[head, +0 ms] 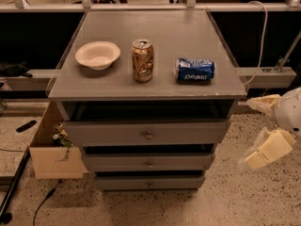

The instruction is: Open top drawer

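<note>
Low at the right edge of the view, the cream-coloured gripper (pixel 266 150) hangs above the speckled floor (pixel 263 197), clear of the cabinet and touching nothing; whether it is apart or together I cannot tell. To its left and lower, farthest from the camera, sits the bottom drawer (pixel 122 183), and just above that the middle drawer (pixel 117 162), both narrow grey fronts. Level with the gripper and well to its left is the top drawer (pixel 103 133), the widest and tallest grey front, with its small round metal knob (pixel 148 135) at the centre; a dark gap shows between this front and the cabinet top (pixel 155 86). Further left, past the cabinet's far side from the gripper, an open cardboard box (pixel 49 161) stands on the floor against the cabinet with something green inside. Above the gripper and to its left, on the grey cabinet top, a blue Pepsi can (pixel 195 70) lies on its side, closest of the three items to the gripper. A gold-brown drink can (pixel 142 60) stands upright beyond it, and a shallow white bowl (pixel 97 54) rests furthest left. Behind these, a white cable (pixel 261 36) hangs down by the rail above the gripper.
</note>
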Available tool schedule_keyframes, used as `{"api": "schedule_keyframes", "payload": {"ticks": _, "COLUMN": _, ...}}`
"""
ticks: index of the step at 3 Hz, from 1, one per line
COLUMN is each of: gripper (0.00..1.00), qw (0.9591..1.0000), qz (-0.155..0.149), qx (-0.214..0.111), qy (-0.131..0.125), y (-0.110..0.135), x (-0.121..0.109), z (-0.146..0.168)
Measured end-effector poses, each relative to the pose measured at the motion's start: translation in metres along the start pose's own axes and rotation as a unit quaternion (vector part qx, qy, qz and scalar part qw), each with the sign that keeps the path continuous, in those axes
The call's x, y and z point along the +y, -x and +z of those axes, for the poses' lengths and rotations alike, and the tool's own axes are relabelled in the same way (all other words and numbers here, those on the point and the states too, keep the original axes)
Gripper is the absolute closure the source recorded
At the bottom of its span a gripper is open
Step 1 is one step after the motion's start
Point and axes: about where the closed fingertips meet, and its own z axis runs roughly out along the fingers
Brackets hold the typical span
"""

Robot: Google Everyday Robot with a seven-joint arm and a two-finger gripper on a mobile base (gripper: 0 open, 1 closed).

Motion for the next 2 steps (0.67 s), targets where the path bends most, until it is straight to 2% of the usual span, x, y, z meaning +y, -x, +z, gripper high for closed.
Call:
{"api": "schedule_keyframes", "payload": {"ticks": 1, "gripper": 0.0, "qw": 0.9999, "qz": 0.012, "qx": -0.009, "qy": 0.008, "y": -0.005, "x": 0.007, "z": 0.022}}
{"api": "schedule_keyframes", "payload": {"ticks": 2, "gripper": 0.0, "qw": 0.9995, "qz": 0.029, "qx": -0.012, "qy": 0.01, "y": -0.022, "x": 0.008, "z": 0.054}}
